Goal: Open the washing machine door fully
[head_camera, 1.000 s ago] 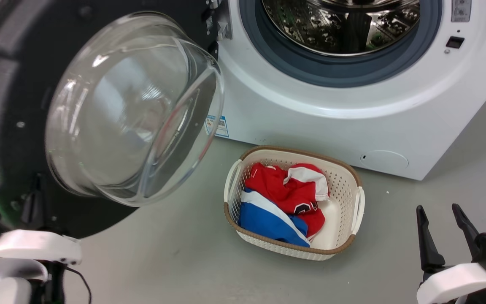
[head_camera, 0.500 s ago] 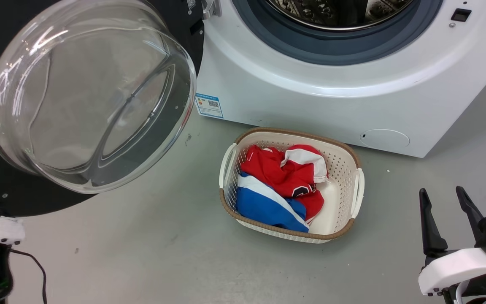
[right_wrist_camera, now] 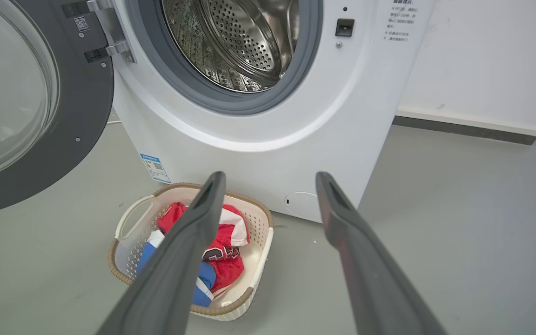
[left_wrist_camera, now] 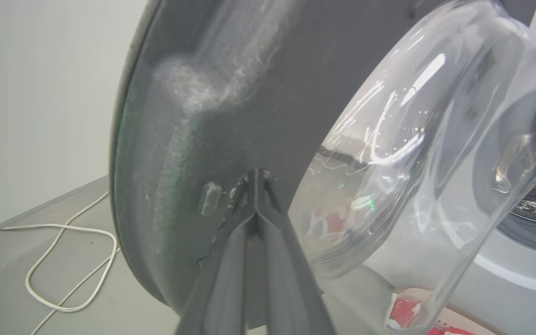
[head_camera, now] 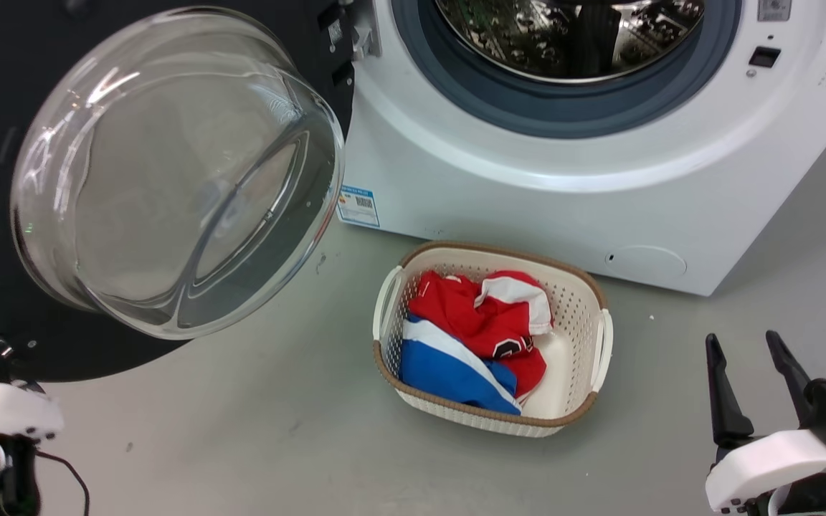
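Pressed together into one blunt tip, our left claw [left_wrist_camera: 255,179] meets the inner face of the washing machine door [head_camera: 169,172], swung wide at the left, likely to push it further, while our right claw [head_camera: 741,338] idles spread, near right.

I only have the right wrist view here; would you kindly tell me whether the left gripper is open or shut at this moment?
Observer: In the left wrist view the left gripper is shut, its two fingers pressed together with nothing between them.
Operator: Thank you. What are its tips closest to?
Observer: They sit at the dark inner face of the washing machine door, just beside the glass bowl. Contact looks likely, but I cannot confirm it.
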### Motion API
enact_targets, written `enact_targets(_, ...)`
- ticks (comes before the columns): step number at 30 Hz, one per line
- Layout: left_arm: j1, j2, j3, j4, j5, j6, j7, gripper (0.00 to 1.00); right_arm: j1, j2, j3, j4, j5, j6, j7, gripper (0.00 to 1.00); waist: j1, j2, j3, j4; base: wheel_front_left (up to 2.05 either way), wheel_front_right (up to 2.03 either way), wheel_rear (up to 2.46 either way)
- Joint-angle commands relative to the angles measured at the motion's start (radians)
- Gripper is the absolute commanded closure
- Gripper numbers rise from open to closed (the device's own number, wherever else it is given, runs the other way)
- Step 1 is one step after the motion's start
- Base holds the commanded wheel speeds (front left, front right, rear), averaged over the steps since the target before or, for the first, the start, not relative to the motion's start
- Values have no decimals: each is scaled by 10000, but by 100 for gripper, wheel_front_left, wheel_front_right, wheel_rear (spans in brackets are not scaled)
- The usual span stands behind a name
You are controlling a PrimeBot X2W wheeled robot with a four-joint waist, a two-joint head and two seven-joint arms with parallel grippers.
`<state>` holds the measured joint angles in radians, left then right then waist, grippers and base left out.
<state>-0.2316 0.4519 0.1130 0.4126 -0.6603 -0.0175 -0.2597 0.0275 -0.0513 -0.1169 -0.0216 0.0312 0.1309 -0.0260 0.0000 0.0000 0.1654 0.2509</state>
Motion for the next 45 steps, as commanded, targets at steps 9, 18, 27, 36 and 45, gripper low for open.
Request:
enact_targets(9, 1707, -618, -708, -1666, 717, 301, 63, 100, 571, 19, 92, 308, 311, -3, -122, 0, 0, 0, -1298, 274, 0, 0, 0)
enact_targets(18, 2957, -1225, -1965, -3499, 1419, 785, 686, 100, 962, 19, 101, 295, 521, -3, -134, 0, 0, 0, -1819, 458, 0, 0, 0)
enact_targets(27, 2532, -1785, -3109, -3741, 1882, 778, 967, 100, 865, 17, 328, 246, 496, -3, -86, 0, 0, 0, -1820, -146, 0, 0, 0)
enact_targets(36, 1927, -1963, -3492, -3069, 2017, 584, 813, 0, 589, 19, 638, 335, 464, -3, -124, 0, 0, 0, -1805, -1444, 0, 0, 0)
enact_targets(45, 1628, -1912, -3443, -2390, 2274, 868, 514, 0, 286, 19, 1077, 485, 366, -3, -91, 0, 0, 0, -1786, -2583, 0, 0, 0)
